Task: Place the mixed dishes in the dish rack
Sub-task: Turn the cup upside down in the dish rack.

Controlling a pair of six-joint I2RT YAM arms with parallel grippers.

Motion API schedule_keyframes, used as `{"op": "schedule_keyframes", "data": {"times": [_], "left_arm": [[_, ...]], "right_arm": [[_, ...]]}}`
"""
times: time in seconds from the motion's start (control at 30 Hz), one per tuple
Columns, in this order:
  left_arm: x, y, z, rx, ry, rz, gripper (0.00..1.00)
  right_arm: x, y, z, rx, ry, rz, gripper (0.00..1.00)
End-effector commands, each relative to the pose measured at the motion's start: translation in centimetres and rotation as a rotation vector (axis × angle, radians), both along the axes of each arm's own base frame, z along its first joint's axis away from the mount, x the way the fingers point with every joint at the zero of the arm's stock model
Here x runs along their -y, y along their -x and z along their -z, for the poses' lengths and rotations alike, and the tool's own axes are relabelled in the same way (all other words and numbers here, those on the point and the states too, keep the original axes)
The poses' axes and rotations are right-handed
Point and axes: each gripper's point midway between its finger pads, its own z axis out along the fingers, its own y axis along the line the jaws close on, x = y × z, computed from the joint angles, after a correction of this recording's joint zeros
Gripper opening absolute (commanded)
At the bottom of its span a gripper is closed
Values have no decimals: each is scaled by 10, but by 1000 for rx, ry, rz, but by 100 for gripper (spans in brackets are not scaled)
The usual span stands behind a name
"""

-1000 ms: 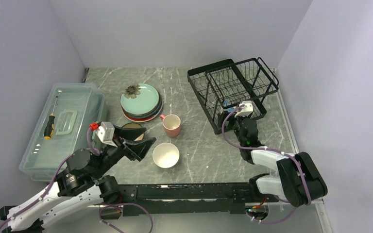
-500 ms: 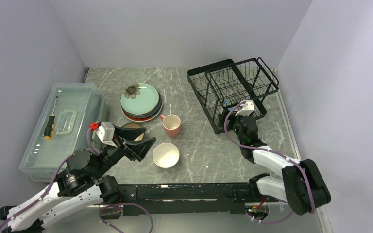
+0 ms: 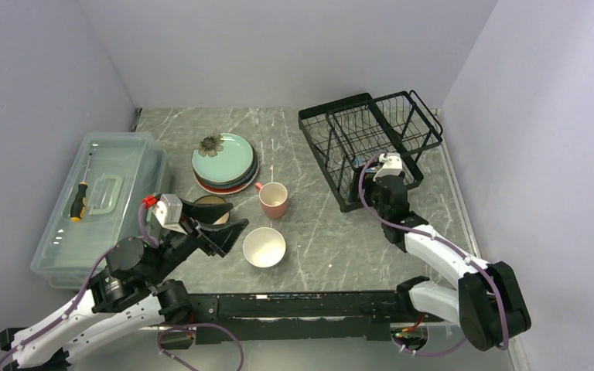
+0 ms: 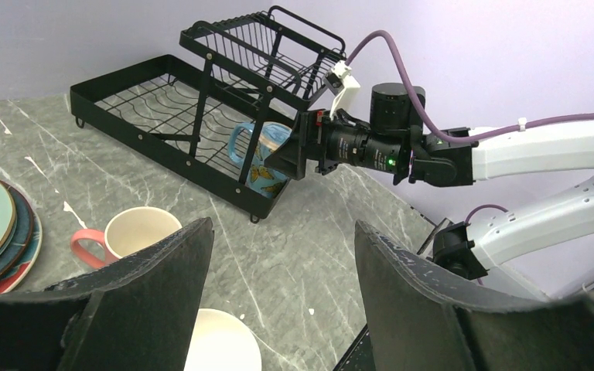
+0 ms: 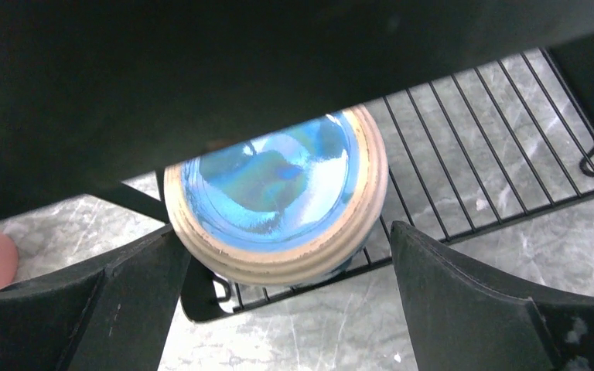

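The left gripper [image 3: 218, 233] hangs high over the table [image 3: 317, 232] with its jaws spread and nothing between them. In its own wrist view the two dark fingers [image 4: 147, 309] fill the lower corners and cover whatever lies straight beneath. The white bowl [image 3: 264, 247] sits just past its fingertips, cut off by the bottom edge of that view. A brown bowl [image 3: 210, 204] lies under the finger on its outer side and is only partly seen from above. The pink mug [image 3: 273, 199] stands a little farther ahead of the same gripper, apart from it. The stack of plates [image 3: 224, 158] is beyond that, mint-green on top, with the lower plates showing only as coloured rims. Out to this gripper's left is a clear box [image 3: 116, 166] with a screwdriver [image 3: 79, 202].

The right gripper [image 4: 286, 157] reaches to the near end of the dish rack [image 3: 332, 131], its jaws standing wide apart. The blue mug [image 4: 259, 158] is tipped over on the rack's lower tier, right at the fingertips, its glazed base facing the wrist camera. Whether either finger touches it cannot be told. A dark band hides the upper part of the right wrist view. From above, the wrist itself covers the mug.
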Motion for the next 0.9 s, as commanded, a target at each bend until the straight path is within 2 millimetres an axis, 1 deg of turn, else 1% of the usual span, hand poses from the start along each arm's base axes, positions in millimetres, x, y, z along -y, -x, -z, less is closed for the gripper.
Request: {"op": "schedule_keyframes", "data": {"times": [0.0, 0.13, 0.43, 0.53, 0.63, 0.87], "left_arm": [[-5, 2, -18, 31, 41, -5, 73], [-4, 2, -19, 32, 40, -3, 73], [-4, 3, -20, 30, 39, 1, 73], [-4, 3, -20, 29, 37, 2, 73], [-4, 3, -20, 28, 36, 0, 73], [-4, 1, -18, 21, 23, -9, 74]], "right_arm": [[-3, -6, -27, 14, -1, 9, 100], [-7, -5, -33, 5, -8, 0, 100], [-9, 7, -50, 13, -43, -14, 100], [-9, 12, -56, 11, -56, -17, 100], [-6, 20, -56, -18, -58, -11, 100], [-10, 37, -62, -58, -101, -39, 100]]}}
